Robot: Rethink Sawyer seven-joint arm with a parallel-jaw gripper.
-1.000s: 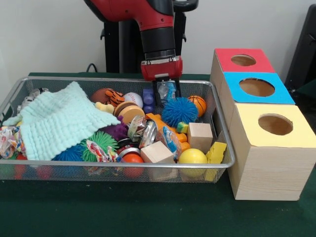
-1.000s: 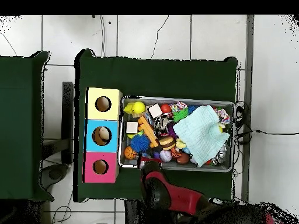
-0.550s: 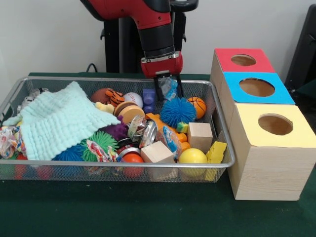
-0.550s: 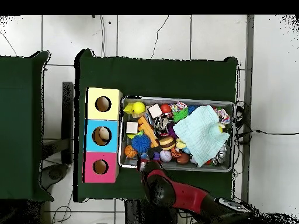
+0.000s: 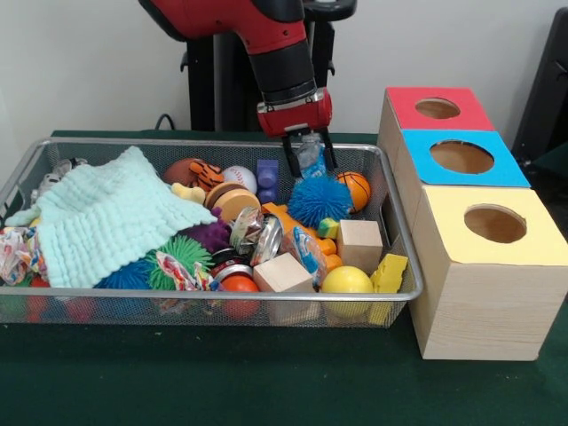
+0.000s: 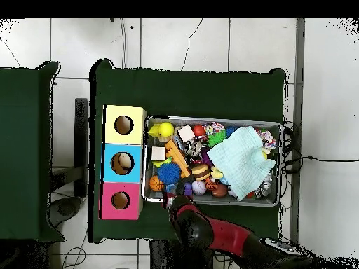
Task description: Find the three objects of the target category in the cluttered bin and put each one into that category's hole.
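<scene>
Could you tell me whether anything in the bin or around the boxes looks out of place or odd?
Nothing is spilled or damaged. The pale green cloth sprawls over the toys at one end of the wire bin and hides whatever lies beneath it. The gripper holds a bluish crinkly item above the blue spiky ball.

wire-mesh bin (image 5: pixel 404 266), knitted cloth (image 5: pixel 106 217) (soft), wood-grain boxes (image 5: pixel 484 302)
</scene>
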